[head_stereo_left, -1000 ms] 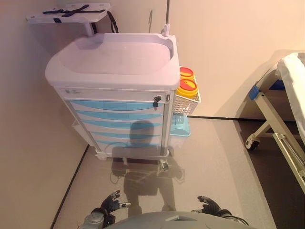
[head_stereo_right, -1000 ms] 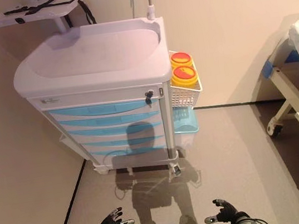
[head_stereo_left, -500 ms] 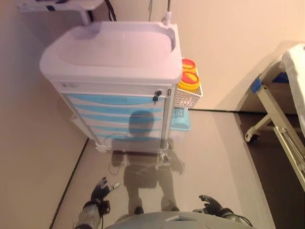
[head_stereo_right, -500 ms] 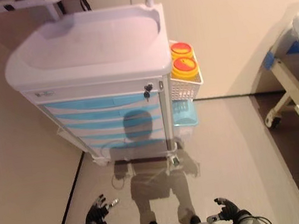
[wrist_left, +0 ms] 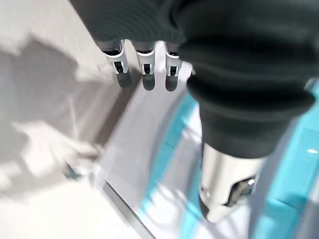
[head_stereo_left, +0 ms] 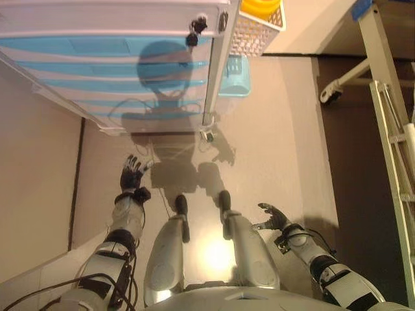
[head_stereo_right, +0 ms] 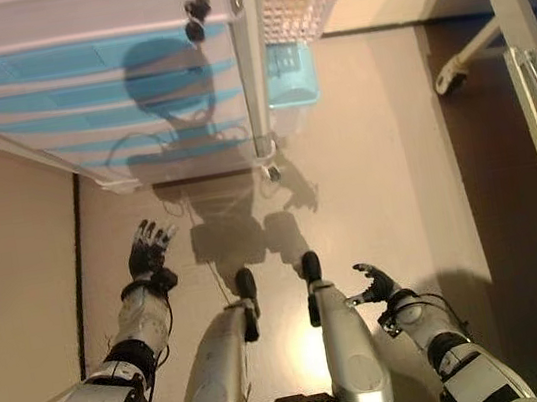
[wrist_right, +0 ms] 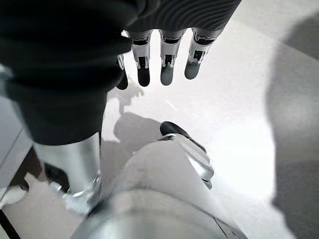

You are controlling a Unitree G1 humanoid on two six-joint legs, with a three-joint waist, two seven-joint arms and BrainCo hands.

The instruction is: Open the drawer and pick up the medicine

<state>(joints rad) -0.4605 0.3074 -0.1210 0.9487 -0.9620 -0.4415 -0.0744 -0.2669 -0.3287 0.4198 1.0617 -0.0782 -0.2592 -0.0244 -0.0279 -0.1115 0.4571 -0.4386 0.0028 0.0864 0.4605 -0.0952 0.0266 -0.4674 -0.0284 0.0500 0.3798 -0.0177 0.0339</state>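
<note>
The cart [head_stereo_left: 110, 39] stands ahead of the robot with its blue drawers [head_stereo_left: 97, 68] all closed, so the medicine is out of sight; presumably it lies inside one of them, though nothing shows which. The left robot hand [head_stereo_left: 131, 173] is raised toward the lower drawers with its fingers spread and holding nothing, well short of the drawer fronts. The right robot hand [head_stereo_left: 273, 217] hangs low by the robot's side, fingers loosely relaxed and empty.

The step in hand looks like the reach for a drawer. To do it well, the left hand should come up to a drawer's front edge, hook its fingers under the lip or handle, and pull straight back along the drawer's run without dragging the wheeled cart.

A key [head_stereo_left: 194, 29] hangs from the lock at the cart's top right corner; the drawers may be locked. A white basket [head_stereo_left: 256, 29] with a yellow-lidded container [head_stereo_left: 261, 6] hangs on the cart's right side, above a blue bin [head_stereo_left: 235, 76]. A bed frame [head_stereo_left: 389, 123] stands well apart on the right. Nothing lies on the floor between hand and drawers.
</note>
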